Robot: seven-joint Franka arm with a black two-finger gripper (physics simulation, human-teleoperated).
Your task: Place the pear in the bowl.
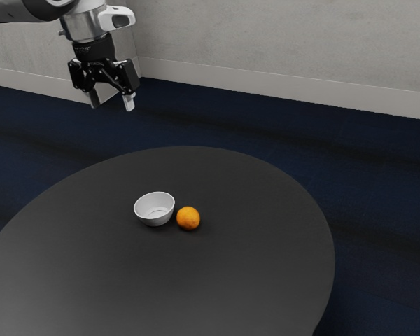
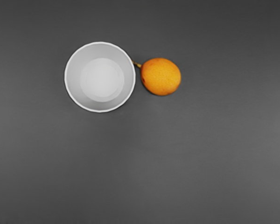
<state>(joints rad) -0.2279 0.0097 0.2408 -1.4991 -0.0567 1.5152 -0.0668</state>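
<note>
Status: pear on the table, outside the bowl. It is orange and rounded, with a short stem pointing toward the bowl's rim. The fruit's body lies just beside the bowl; whether the stem touches the rim cannot be told.

Gripper: open, fingers spread with nothing between them, raised well above the tabletop and toward the exterior view's left. The spread presumably serves to admit the fruit. The height gives the wrist camera a downward look at both objects, useful for choosing an approach.

Bowl: upright, mouth up, empty, so it can receive the pear without being handled first.

Assessment: task at its outset; the step in hand is reaching for the pear. The arm needs to travel out over the fruit and descend with the fingers astride it. Because the bowl sits so near, a finger lowered on the stem side could strike the rim and push the bowl. Closing across the fruit, with both fingers clear of that side, seems safer. The rounded skin may roll if gripped off-center. Once lifted above the rim, the pear needs only a short sideways carry before release.
</note>
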